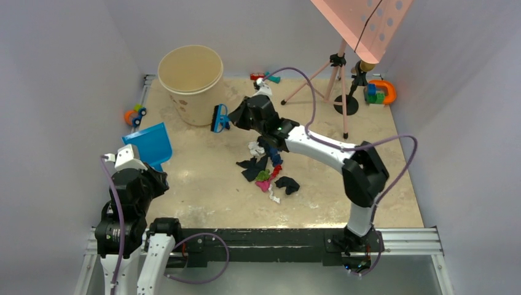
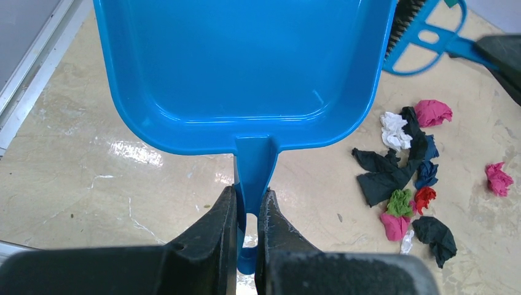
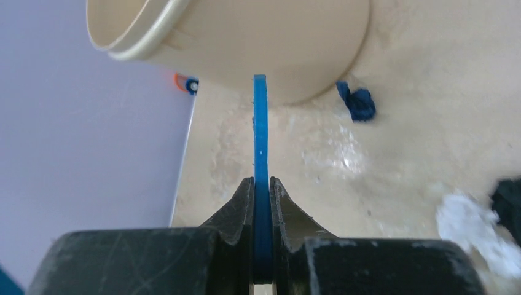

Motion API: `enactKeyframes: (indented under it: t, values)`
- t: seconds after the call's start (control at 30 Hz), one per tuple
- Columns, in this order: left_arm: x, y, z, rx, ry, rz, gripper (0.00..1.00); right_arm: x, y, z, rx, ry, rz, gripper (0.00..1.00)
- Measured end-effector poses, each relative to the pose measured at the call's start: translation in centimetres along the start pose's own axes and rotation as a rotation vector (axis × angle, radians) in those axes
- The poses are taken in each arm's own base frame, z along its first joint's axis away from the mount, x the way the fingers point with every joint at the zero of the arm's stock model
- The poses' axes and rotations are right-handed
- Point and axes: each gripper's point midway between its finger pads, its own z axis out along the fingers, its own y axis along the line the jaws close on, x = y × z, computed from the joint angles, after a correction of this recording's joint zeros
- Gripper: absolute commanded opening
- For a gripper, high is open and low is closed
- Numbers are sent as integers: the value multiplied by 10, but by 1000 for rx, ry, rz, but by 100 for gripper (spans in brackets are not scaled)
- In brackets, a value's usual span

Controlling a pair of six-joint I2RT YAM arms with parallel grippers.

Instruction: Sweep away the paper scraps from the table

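Observation:
The paper scraps (image 1: 267, 169) lie in a loose pile of black, navy, pink, red, green and white wads in the middle of the table (image 1: 203, 196). They also show in the left wrist view (image 2: 399, 178). My left gripper (image 1: 142, 161) (image 2: 249, 200) is shut on the handle of the blue dustpan (image 1: 149, 142) (image 2: 246, 67), left of the pile. My right gripper (image 1: 236, 117) (image 3: 262, 184) is shut on the handle of the blue hand brush (image 1: 219, 118) (image 3: 260, 123), behind the pile near the bucket. The brush shows in the left wrist view (image 2: 424, 37). A navy scrap (image 3: 356, 103) and a white scrap (image 3: 473, 227) show in the right wrist view.
A large beige bucket (image 1: 190, 83) (image 3: 246, 37) stands at the back left. A pink tripod stand (image 1: 335, 80) stands at the back right. Small toys lie at the left edge (image 1: 134, 115), back (image 1: 264, 77) and back right (image 1: 381, 92). A grey rail frame (image 1: 276, 239) edges the near side.

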Motion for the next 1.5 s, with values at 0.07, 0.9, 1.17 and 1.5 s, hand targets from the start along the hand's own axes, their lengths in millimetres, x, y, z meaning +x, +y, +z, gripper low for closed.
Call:
enactKeyframes:
  t: [0.07,0.9,1.17,1.5]
  values:
    - [0,0,0,0,0,-5,0,-2,6,25,-21,-5,17,0]
    - [10,-9,11,26,79,0,0,-17,-136,-76,541,19,95,0]
    - [30,-34,31,120,273,16,0,-73,-116,-183,424,-153,-22,0]
    - [55,-61,31,242,437,79,0,-37,-134,-217,357,5,-179,0]
